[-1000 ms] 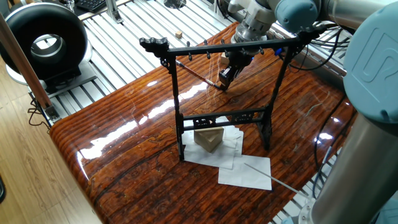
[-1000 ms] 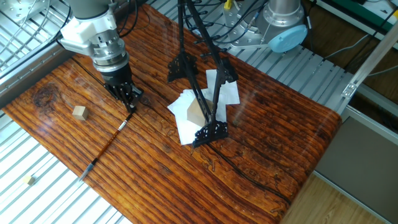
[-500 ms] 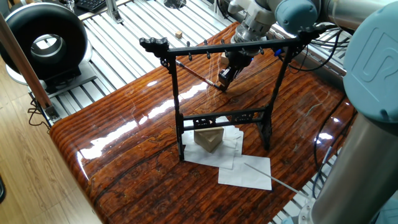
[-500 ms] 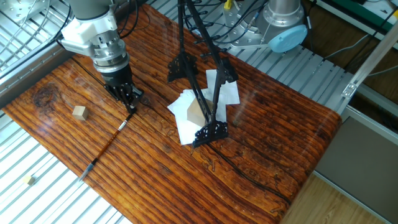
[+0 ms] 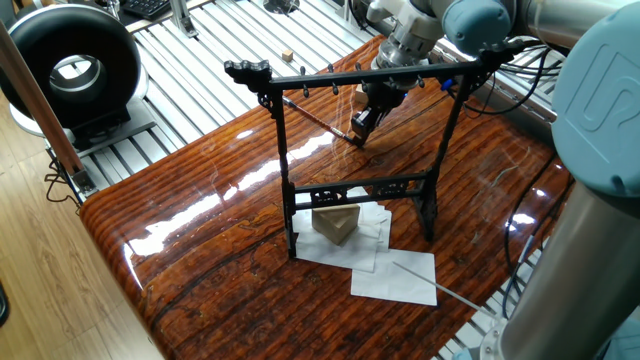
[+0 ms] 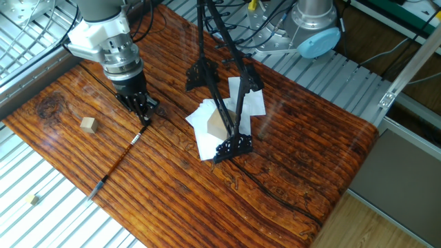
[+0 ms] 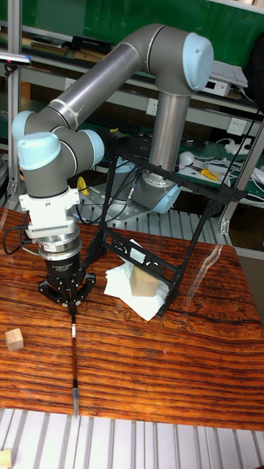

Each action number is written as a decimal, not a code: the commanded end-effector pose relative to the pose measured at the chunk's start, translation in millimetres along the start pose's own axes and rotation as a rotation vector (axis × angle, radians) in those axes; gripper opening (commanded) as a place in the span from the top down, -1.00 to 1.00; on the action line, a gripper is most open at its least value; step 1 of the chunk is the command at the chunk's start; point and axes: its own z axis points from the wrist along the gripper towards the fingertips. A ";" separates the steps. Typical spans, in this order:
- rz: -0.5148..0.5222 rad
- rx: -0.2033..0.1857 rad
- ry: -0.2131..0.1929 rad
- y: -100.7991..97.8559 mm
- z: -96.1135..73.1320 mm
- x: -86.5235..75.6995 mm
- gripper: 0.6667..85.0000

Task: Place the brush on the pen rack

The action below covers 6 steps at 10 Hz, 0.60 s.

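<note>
The brush (image 6: 118, 160) is laid flat on the wooden table (image 6: 289, 165), one end pinched between the jaws of the gripper (image 6: 144, 117), apart from the pen rack (image 5: 355, 160).

Glossy wooden table (image 5: 230, 230), matt black pen rack (image 5: 355, 185), white paper (image 5: 395, 275).

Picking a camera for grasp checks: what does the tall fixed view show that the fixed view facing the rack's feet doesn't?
Tall view only: the arm in full, and the gripper unblocked by the pen rack. Rack-facing view only: a pale rod near the table edge. Both: rack, gripper at the end of the brush, wooden block.
</note>
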 end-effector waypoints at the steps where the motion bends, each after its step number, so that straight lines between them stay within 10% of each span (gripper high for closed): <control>1: 0.010 -0.009 -0.009 1.1 -1.6 -2.6 0.70; 6: 0.027 -0.012 -0.004 1.8 -1.9 -1.2 0.91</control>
